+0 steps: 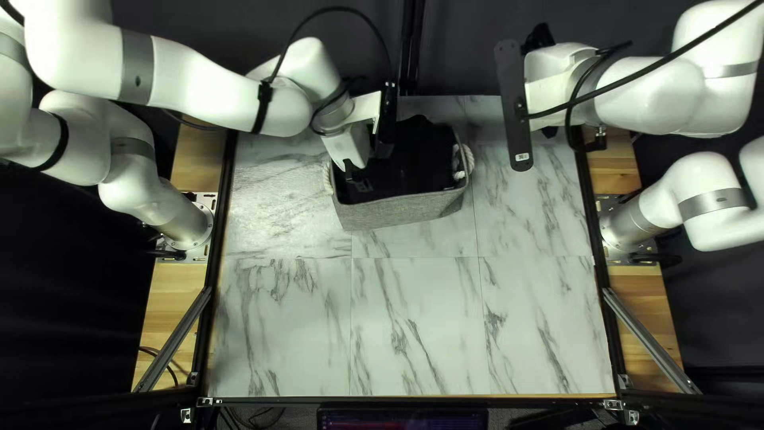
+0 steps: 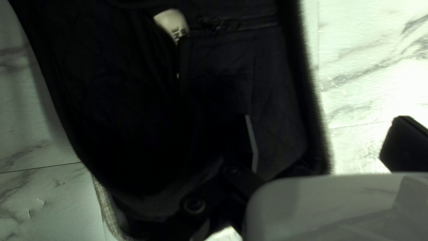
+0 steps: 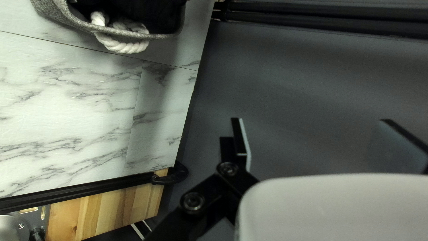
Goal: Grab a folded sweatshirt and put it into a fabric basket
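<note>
Left claw [image 2: 325, 118] spread over basket [image 1: 406, 211], likely so sweatshirt [image 2: 276, 67] lies loose inside; right claw [image 3: 310, 119] spread, clear at far right

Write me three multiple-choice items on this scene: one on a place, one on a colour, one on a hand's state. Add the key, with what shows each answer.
1. Where is the black sweatshirt relative to the basket?
A. Beside it
B. Inside it
C. Underneath it

2. What colour is the rope handle that shows in the right wrist view?
A. White
B. Red
C. Green

3. What is the state of the right hand?
A. Shut on the rope handle
B. Shut on the sweatshirt
C. Open, holding nothing

Key:
1. B: the top left view shows the sweatshirt within the basket's rim.
2. A: the right wrist view shows its white twisted strands.
3. C: in the right wrist view its two fingers stand well apart, with nothing gripped between them.
</note>
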Tool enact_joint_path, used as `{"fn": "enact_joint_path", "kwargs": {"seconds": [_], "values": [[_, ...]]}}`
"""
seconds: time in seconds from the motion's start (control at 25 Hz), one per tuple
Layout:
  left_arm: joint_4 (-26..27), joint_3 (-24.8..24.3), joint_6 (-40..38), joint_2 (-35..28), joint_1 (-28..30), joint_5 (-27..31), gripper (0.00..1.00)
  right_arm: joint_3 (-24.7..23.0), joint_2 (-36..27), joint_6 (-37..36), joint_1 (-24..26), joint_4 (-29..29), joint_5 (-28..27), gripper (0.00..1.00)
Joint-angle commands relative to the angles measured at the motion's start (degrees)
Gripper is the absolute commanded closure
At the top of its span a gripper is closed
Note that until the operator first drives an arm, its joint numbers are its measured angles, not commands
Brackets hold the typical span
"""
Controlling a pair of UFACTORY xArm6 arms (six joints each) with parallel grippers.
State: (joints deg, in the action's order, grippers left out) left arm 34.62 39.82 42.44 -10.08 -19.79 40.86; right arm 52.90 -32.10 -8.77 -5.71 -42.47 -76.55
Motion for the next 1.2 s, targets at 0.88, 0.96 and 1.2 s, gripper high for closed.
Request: {"fn": "enact_joint_path", "kwargs": {"seconds": [0.88, 0.96, 1.2], "values": [[7.0, 0.5, 6.2, 10.4, -0.5, -2.7, 0.0, 1.9, 3.1, -0.9, 0.4, 0.9, 0.3, 0.0], [5.7, 0.0, 4.4, 7.5, -0.5, -1.5, 0.0, 1.6, 2.4, -1.0, 0.2, 0.8, -0.1, 0.0], [1.5, 1.1, -0.1, -1.0, -0.5, 3.5, 0.0, -0.4, -2.0, -1.1, -0.7, -0.3, -2.6, 0.0]]}}
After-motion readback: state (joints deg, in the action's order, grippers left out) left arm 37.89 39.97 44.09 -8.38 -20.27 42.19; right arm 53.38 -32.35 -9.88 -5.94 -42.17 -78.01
